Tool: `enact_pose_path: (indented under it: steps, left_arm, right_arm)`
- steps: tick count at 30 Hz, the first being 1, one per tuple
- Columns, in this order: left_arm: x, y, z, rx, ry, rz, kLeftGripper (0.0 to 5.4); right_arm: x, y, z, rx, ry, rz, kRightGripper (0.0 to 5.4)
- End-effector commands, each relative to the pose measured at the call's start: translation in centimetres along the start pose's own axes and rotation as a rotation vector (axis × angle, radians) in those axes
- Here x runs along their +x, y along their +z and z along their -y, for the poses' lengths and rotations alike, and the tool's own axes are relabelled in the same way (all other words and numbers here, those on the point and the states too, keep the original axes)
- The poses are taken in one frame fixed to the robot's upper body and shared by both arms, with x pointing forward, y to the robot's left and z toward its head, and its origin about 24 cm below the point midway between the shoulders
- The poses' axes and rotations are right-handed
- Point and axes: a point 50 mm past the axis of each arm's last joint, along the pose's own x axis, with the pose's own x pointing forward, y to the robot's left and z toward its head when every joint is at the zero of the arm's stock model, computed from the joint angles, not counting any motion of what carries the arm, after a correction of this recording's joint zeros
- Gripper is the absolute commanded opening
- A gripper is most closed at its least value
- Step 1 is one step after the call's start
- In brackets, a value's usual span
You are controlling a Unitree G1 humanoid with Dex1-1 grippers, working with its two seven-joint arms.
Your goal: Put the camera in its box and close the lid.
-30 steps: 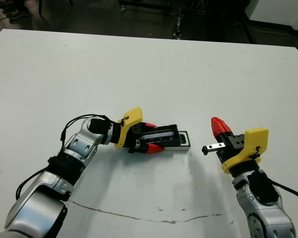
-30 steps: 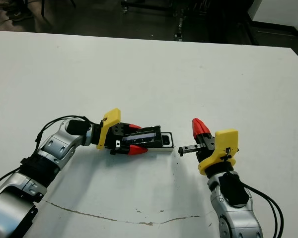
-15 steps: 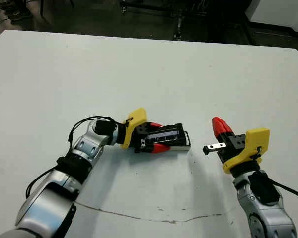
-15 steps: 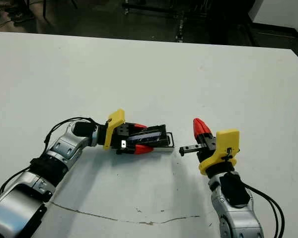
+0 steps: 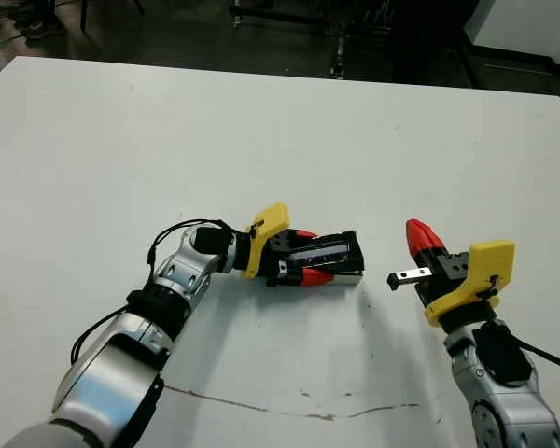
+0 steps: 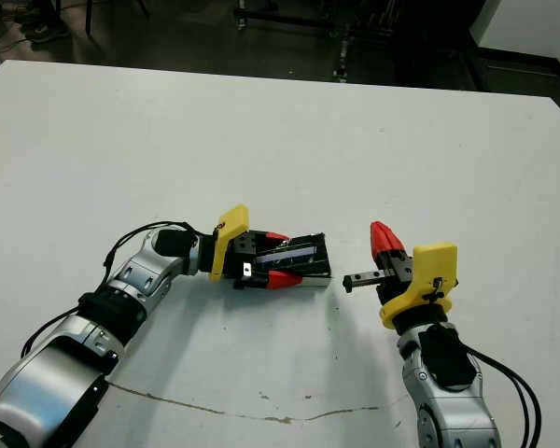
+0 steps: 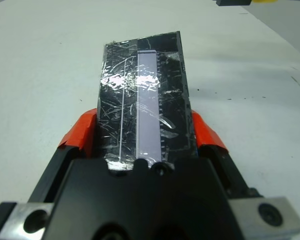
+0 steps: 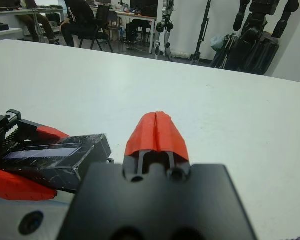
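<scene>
The lid [image 5: 325, 254] is being pinched onto the box by the left end effector [image 5: 307, 257] at frame centre; the right end effector [image 5: 420, 239], pressed together, is waiting; seating it likely comes next.

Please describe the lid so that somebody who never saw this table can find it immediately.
On the white table, look near the front middle, at the left gripper with its yellow bracket. The lid is the black rectangular cover held between its two red fingers. A glossy bluish-grey strip down its middle sets it apart.
</scene>
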Motion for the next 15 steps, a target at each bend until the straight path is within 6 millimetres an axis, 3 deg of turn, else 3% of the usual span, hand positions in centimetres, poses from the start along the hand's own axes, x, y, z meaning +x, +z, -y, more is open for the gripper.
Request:
enact_pose_path:
  steps: [1,15]
  left_arm:
    - [4.1,-2.5,3.2,-0.117,-0.145,-0.057,3.12]
    - [5.9,-2.0,3.6,-0.077,-0.202,-0.096,3.12]
  right_arm:
    - [-0.1,0.1,0.4,-0.005,-0.008,-0.007,0.00]
    - [-0.1,0.1,0.4,-0.009,-0.010,-0.001,0.00]
